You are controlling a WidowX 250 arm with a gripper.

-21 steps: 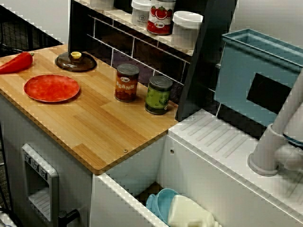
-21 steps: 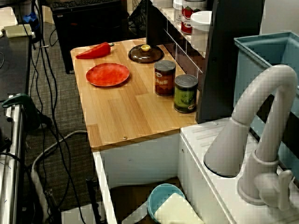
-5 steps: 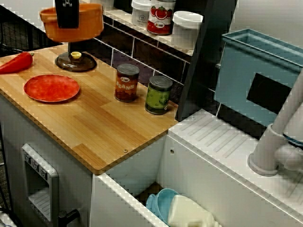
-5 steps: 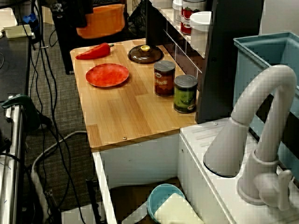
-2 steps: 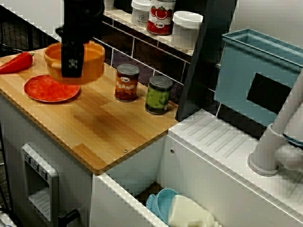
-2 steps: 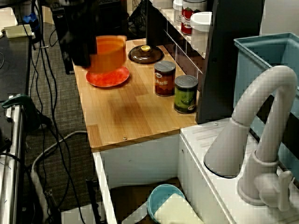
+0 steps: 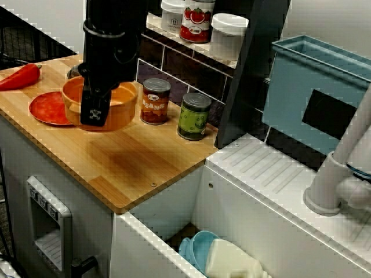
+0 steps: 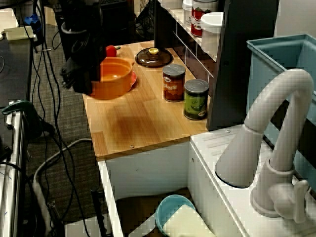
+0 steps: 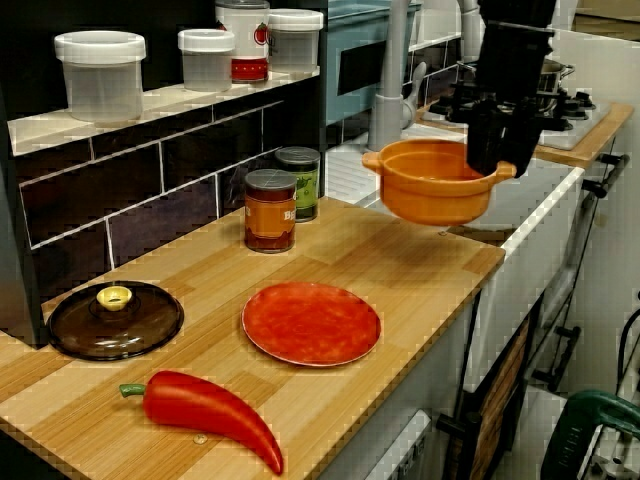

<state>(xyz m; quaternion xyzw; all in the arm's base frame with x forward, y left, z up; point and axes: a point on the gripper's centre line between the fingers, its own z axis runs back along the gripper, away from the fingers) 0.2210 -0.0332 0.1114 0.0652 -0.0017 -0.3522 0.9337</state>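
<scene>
My gripper (image 9: 498,152) is shut on the rim of an orange two-handled pot (image 9: 425,186) and holds it in the air, upright and empty. In the view along the counter the pot hangs over the wooden counter (image 9: 400,255), beyond the red plate (image 9: 312,323). In the view from the front the gripper (image 7: 95,110) covers the pot's (image 7: 119,106) near side, and the pot hides part of the red plate (image 7: 45,108). Its shadow falls on the wood below. From the sink end, the gripper (image 8: 81,79) and pot (image 8: 112,79) are left of the cans.
An orange can (image 7: 155,101) and a green can (image 7: 193,116) stand just right of the pot by the tiled back wall. A brown lid (image 9: 115,318) and a red pepper (image 9: 205,410) lie past the plate. Jars (image 7: 229,36) line the shelf. The faucet (image 8: 276,128) and sink with a blue bowl (image 7: 200,248) are right.
The arm was absent at first. It came in with the orange pot high at the back left, then moved almost straight down toward the counter.
</scene>
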